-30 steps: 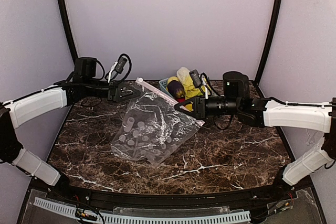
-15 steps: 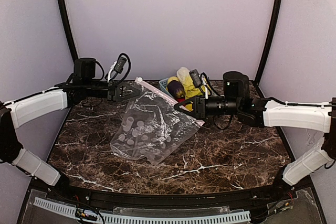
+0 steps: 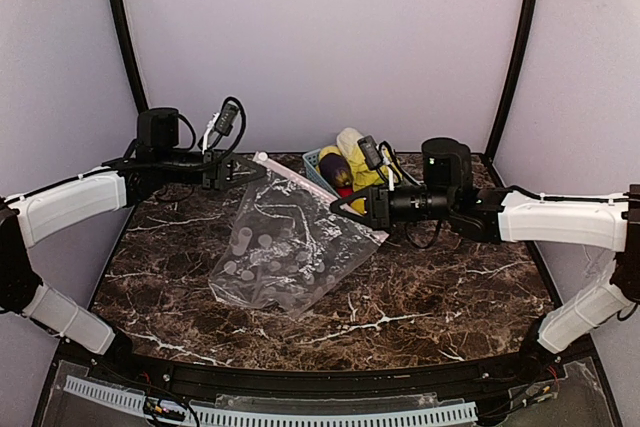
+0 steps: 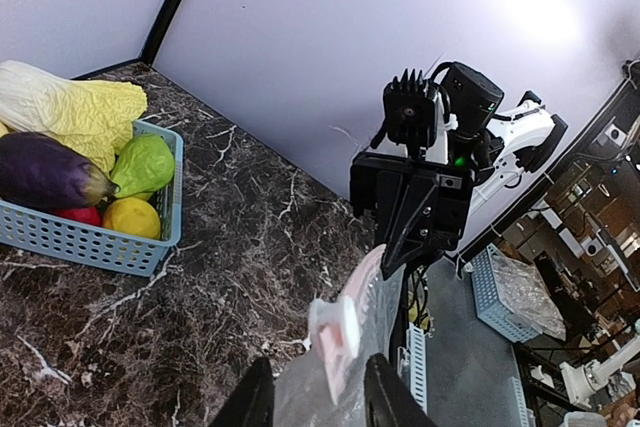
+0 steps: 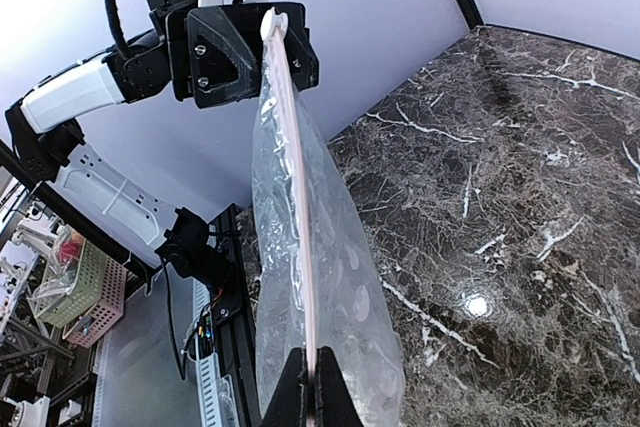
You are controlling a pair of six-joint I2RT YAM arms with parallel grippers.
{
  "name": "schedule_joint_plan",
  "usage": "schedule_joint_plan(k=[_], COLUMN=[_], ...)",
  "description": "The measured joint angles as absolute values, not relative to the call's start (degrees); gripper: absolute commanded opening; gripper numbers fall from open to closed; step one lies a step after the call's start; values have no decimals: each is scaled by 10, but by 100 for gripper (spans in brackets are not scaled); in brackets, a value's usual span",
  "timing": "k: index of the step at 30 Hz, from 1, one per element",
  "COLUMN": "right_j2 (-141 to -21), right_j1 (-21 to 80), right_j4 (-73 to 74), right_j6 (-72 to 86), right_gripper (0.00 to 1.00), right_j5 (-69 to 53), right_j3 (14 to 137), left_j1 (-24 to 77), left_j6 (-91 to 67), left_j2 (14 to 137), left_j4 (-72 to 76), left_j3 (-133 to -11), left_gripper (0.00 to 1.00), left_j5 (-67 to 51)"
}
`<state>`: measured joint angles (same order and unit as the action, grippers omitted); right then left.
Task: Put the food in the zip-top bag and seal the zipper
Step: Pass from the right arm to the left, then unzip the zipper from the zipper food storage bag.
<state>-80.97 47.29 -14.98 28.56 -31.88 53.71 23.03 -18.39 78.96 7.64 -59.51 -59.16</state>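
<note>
Zip-top bag [image 3: 280, 247], white-dotted, hangs pinched in right gripper, left gripper [image 3: 260, 168] closing on its zip end.

I work in a robotics lab. My marble-print table [image 3: 430, 287] sits in a booth of plain pale walls [image 3: 320, 37] and black poles [image 3: 120, 37], with a cable tray [image 3: 270, 413] along its near edge. Past the booth I see cluttered shelves [image 4: 585, 197], a blue bin [image 4: 490, 292], a crate [image 5: 72, 289] and what looks like another white arm [image 4: 588, 383].
</note>
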Motion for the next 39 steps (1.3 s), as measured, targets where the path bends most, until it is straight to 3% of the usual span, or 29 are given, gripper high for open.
schedule_joint_plan(k=[9,13,18,21,26,39], right_j2=[-810,-810,-809,-807,-801,-871], right_j1=[473,473,473,473,473,505], right_j4=[-150,-150,-126,-97,-55,-18], right_j6=[286,285,277,257,233,193], right_gripper=[0,1,39,50,51,37], right_j5=[-319,-319,-311,-302,-301,-348], right_j3=[537,537,540,550,595,730], left_j1=[230,230,235,244,286,336], left_j6=[-184,-181,-178,-170,-143,-102], left_j2=[789,789,789,789,789,796], left_j4=[76,76,76,72,48,-8], left_j3=[-595,-595,-595,-595,-596,-603], left_gripper=[4,1,1,1,1,1], left_j5=[-592,-592,-597,-599,-612,-622])
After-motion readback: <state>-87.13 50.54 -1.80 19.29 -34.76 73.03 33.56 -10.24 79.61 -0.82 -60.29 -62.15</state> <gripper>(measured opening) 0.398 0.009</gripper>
